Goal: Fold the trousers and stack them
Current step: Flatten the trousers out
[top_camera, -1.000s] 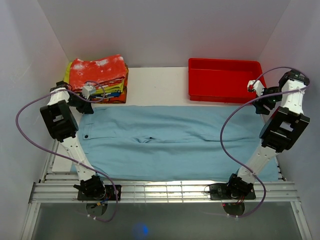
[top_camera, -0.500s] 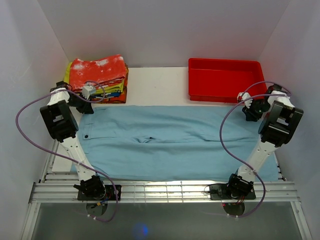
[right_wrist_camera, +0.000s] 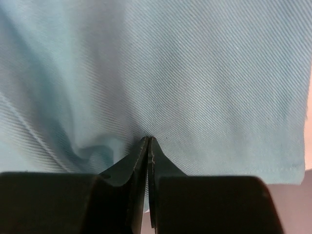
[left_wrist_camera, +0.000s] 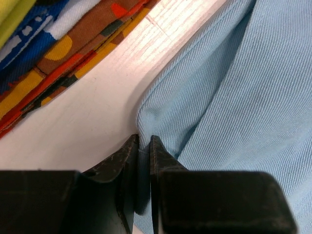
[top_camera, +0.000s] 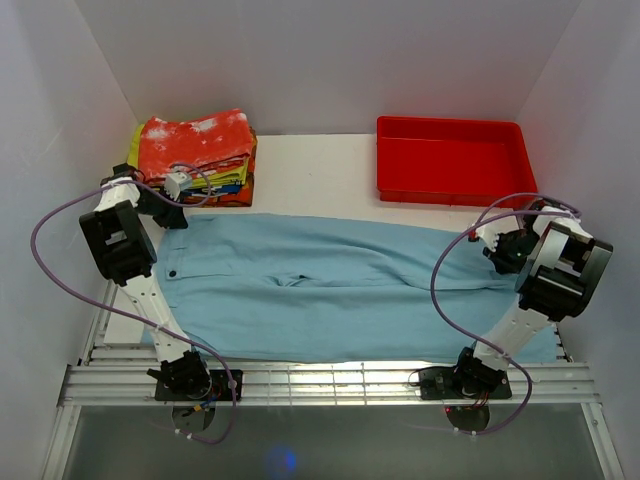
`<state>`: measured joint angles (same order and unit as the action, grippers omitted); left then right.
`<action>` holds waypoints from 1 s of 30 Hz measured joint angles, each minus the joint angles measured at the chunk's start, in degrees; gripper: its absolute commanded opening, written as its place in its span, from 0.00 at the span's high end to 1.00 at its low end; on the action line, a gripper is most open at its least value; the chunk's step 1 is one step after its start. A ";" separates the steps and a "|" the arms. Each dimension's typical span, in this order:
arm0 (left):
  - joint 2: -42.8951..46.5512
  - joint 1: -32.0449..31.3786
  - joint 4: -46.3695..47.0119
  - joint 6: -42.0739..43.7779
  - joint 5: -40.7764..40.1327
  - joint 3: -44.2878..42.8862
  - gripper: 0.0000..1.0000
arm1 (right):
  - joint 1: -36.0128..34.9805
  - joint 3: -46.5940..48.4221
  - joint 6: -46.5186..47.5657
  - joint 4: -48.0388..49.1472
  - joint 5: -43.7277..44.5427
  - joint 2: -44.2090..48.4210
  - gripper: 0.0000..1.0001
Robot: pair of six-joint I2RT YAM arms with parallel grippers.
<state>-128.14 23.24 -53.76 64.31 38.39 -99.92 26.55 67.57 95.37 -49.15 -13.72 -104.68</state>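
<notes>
This is probably a robotics lab test cell, not a home. Plain white panels (top_camera: 330, 60) box in a white table (top_camera: 310, 170). The left arm (top_camera: 125, 245) and right arm (top_camera: 555, 275) are bolted to an aluminium rail frame (top_camera: 330, 382), trailing loose purple cables (top_camera: 45, 250). A red bin (top_camera: 450, 185) sits at the back.

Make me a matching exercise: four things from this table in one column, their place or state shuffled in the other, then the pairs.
1. trousers
2. red tray
3. folded clothes stack
4. right gripper

A. far left corner of the table
B. shut on light blue fabric
C. spread across the near part of the table
D. far right of the table

Pairs: 1-C, 2-D, 3-A, 4-B.
</notes>
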 measured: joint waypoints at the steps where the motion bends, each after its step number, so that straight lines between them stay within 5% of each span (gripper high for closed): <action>1: 0.11 -0.02 -0.02 0.09 0.00 0.15 0.76 | 0.48 -1.68 0.57 -0.76 0.37 1.33 0.92; 7: 0.20 -0.11 -0.26 0.17 -0.04 0.26 0.76 | 2.73 -12.81 3.45 -8.94 3.76 9.79 0.92; 10: 0.20 -0.11 -0.31 0.15 -0.04 0.26 0.76 | 2.73 -14.01 3.54 -13.55 4.28 9.62 0.78; 14: 0.20 -0.11 -0.33 0.15 -0.13 0.26 0.76 | 3.41 -6.51 1.20 -18.78 2.47 3.32 0.59; 22: 0.26 -0.11 -0.22 0.35 -0.17 0.46 0.76 | 4.63 17.03 -1.62 -18.71 -3.76 -1.44 0.43; 30: 0.26 -0.11 -0.22 0.44 -0.17 0.48 0.76 | 4.59 19.80 -1.20 -16.87 -2.78 -4.98 0.30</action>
<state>-127.87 23.14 -53.98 64.75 38.22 -99.44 31.14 87.37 94.17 -66.02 -16.49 -109.67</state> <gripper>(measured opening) 0.240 0.680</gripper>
